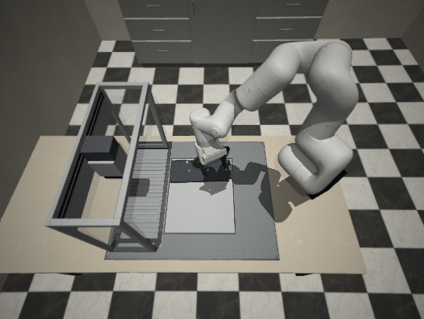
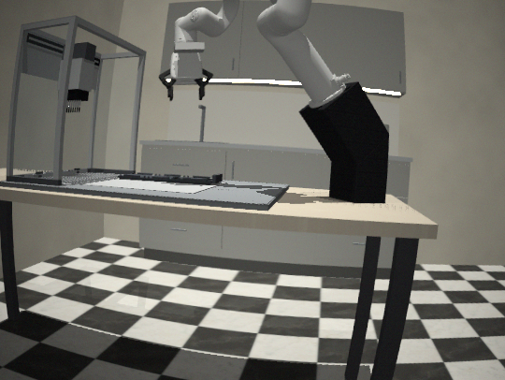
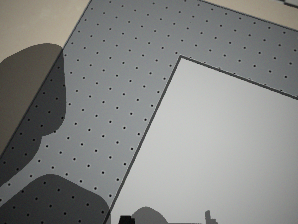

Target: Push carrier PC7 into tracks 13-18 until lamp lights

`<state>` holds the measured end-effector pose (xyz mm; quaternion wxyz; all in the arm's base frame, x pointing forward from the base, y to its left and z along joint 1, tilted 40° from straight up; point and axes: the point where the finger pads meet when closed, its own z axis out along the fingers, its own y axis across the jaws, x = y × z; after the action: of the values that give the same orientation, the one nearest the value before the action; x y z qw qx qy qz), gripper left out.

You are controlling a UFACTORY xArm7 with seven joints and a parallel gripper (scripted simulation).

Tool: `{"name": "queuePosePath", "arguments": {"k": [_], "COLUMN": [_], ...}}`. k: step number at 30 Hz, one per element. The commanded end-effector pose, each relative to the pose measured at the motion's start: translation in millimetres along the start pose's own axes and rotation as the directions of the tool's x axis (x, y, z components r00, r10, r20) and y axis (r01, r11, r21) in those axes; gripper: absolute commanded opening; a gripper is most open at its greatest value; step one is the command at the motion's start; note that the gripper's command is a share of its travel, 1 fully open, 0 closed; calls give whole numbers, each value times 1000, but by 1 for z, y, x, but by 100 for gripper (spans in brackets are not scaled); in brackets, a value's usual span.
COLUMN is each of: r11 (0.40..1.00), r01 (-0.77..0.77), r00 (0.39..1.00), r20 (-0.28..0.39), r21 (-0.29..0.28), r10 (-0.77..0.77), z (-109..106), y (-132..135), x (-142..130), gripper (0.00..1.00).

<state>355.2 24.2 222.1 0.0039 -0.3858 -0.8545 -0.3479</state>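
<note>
Carrier PC7 [image 1: 181, 171] [image 2: 164, 178] is a long, dark, flat plate lying at the far side of the white sheet. Its left end is close to the front edge of the loading rails [image 1: 143, 212] [image 2: 84, 178], by their far tracks. A raised part at its right end [image 2: 217, 178] faces the arm's base. My gripper [image 1: 215, 170] [image 2: 186, 98] is open and empty, high above the carrier. In the wrist view only one dark fingertip shows at the bottom edge, and the carrier is out of view. Track numbers and the lamp cannot be made out.
A grey frame [image 1: 133, 165] [image 2: 68, 98] stands over the rails and carries a block-shaped head [image 1: 101, 147] [image 2: 84, 70] with thin tips underneath. A white sheet [image 1: 200, 212] [image 2: 154, 185] [image 3: 225, 140] lies on the perforated grey base plate [image 1: 255, 220] [image 2: 252, 198] [image 3: 100, 85].
</note>
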Motion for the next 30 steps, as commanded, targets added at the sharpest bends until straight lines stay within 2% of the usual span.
{"name": "queuePosePath", "arguments": {"k": [1,17,19,30], "r11": [1000,1000,998,991], "r01": [0,0,-55,-125], "r00": [1000,1000,998,992], "r20": [2,2,-25,-38], "r21": [-2,-2,-30,-57], "r10": [0,0,54,123], "z": [-1,-1,5,30], "y": [1,1,9,37], "x": [-1,-1,-2,-11], "gripper": [100,100,100,100]}}
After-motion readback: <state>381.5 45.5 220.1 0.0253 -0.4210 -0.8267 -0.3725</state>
